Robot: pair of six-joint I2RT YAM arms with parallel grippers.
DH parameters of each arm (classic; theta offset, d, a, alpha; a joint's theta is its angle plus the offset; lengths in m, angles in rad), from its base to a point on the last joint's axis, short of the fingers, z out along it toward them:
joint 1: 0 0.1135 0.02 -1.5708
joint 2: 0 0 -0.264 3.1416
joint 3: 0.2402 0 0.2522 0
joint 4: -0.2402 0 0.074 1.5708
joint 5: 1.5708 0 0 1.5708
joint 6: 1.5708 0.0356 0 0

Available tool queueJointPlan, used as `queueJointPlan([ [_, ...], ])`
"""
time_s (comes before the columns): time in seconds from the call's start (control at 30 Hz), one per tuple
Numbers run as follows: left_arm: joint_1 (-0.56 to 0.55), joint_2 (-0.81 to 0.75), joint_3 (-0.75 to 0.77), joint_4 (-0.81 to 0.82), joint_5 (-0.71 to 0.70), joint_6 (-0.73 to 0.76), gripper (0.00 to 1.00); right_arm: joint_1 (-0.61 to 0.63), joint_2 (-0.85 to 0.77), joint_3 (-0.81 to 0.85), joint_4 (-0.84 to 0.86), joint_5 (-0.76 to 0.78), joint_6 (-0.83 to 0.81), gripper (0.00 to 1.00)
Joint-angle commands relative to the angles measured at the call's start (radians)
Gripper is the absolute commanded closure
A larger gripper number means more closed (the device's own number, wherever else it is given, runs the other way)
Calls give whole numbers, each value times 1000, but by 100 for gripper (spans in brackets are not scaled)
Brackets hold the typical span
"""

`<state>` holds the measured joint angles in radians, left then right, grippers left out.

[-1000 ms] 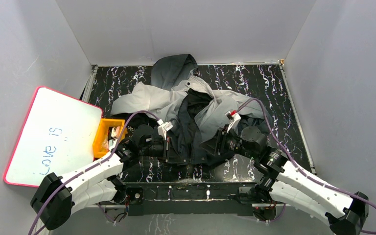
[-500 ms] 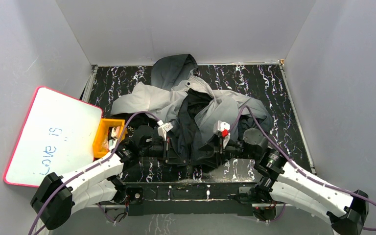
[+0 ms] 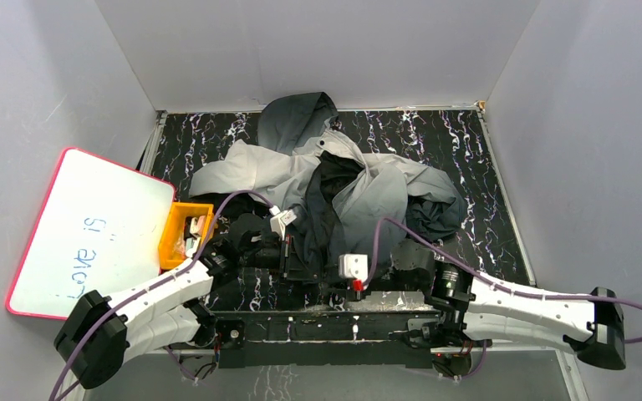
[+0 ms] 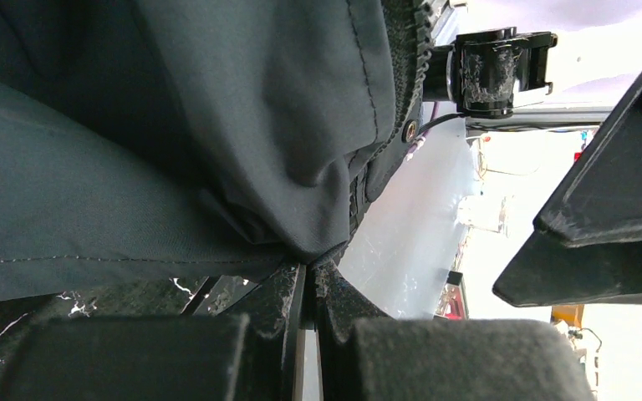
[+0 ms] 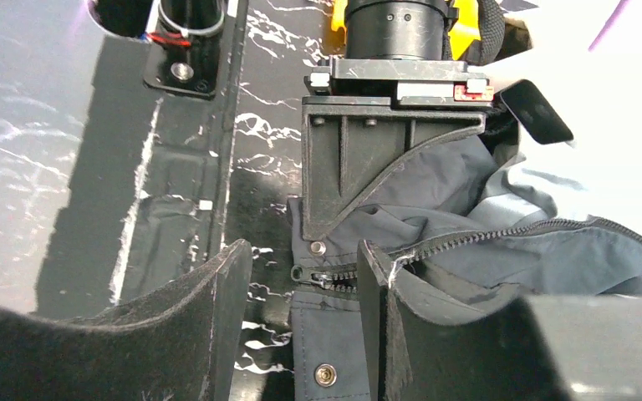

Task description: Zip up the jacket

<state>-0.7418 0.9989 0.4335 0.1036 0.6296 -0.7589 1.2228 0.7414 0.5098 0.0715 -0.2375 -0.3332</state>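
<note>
left wrist view: the left gripper has its jaws clenched on the dark hem of the jacket. the right gripper, jaws released, has the zipper bottom end between them. the jacket lies crumpled on the middle of the worktop, hood far, hem at the near edge.

White arm shells w/ blk joints, purple cables, blk foam-padded fingers.

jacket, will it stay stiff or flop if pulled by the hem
Likely floppy: the jacket lies in crumpled folds. It probably bunches rather than slides whole, as the fabric puckers where the left gripper pinches it.
</note>
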Motion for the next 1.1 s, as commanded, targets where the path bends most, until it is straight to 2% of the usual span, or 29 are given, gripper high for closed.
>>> queueJointPlan([
  [0.0,-4,4,3,7,40,-5,100,94,16,7,30,205,-174,43],
  [0.33,-5,20,14,1,46,-2,100,331,110,-16,52,478,-337,44],
  [0.53,-5,20,14,2,51,-2,100,422,173,-45,129,623,-427,46],
  [0.73,-5,17,16,-3,60,2,100,445,225,-75,242,715,-514,48],
  [1.07,-5,15,16,-6,72,8,100,445,293,-82,275,741,-542,55],
])
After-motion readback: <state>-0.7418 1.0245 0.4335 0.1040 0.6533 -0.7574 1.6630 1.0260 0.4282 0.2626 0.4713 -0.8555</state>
